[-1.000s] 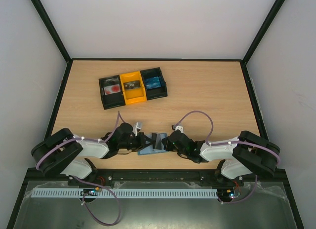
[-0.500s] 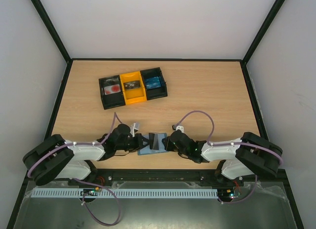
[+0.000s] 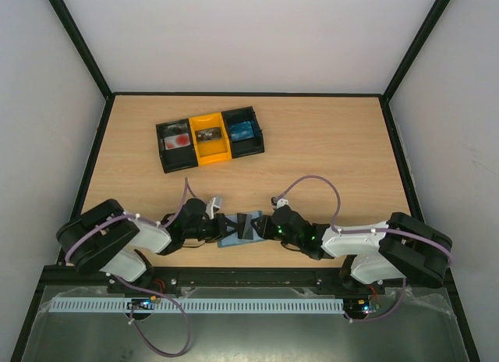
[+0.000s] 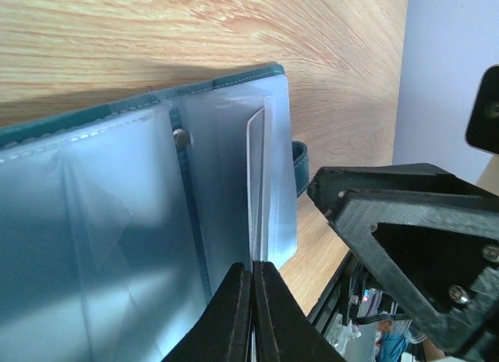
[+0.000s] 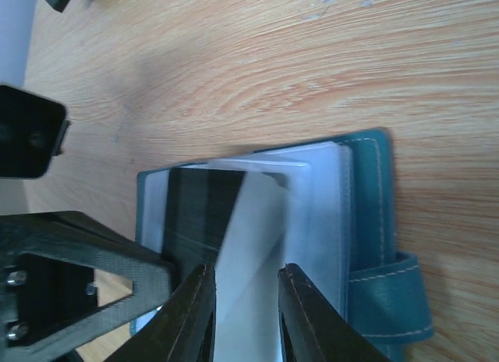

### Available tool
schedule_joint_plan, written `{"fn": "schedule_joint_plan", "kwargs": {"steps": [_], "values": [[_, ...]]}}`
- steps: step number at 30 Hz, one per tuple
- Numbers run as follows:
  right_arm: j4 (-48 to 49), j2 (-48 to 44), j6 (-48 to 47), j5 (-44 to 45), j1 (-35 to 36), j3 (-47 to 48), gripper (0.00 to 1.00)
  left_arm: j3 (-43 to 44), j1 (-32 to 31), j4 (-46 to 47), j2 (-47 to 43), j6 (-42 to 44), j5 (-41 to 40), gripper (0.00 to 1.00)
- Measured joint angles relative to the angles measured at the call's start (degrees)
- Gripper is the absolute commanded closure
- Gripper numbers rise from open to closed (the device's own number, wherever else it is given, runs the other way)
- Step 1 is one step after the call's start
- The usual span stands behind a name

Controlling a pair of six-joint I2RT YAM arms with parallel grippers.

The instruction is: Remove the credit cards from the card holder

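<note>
The slate-blue card holder (image 3: pixel 234 239) lies open on the table between my two grippers. In the left wrist view its clear sleeves (image 4: pixel 101 221) fan out, and my left gripper (image 4: pixel 253 272) is shut on the edge of one thin leaf. My right gripper (image 5: pixel 243 288) stands with its jaws a little apart over a pale leaf (image 5: pixel 257 237) of the holder (image 5: pixel 366 190), not pinching it. A dark patch (image 5: pixel 195 210) shows under a sleeve; I cannot tell if it is a card. A blue credit card (image 3: pixel 242 131) lies in the tray's right compartment.
The black-and-yellow tray (image 3: pixel 212 157) stands further back on the left, with small items in all three compartments. The holder's tab (image 5: pixel 390 299) sticks out toward the right. Both grippers (image 3: pixel 224 225) (image 3: pixel 262 226) nearly touch over the holder, close to the table's near edge.
The right jaws have parted from the leaf they pinched. The raised leaf has dropped lower over the holder. The left arm has shifted slightly, its grip unchanged.
</note>
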Motion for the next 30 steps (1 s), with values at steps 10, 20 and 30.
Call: {"fn": "schedule_joint_plan", "kwargs": {"steps": [10,20,30], "values": [[0.7,2.0,0.7,-1.5,0.0,1.4,0.77,1.0,0.0,7.0,8.4,-0.7,1.7,0.97],[-0.2,7.4,0.3,1.3,0.0,3.3,0.83,1.0,0.0,5.7,7.3,-0.2,0.7,0.97],[2.6,8.7,1.1,3.5,0.2,2.6,0.85,1.4,1.0,0.9,4.7,1.7,0.1,0.97]]}}
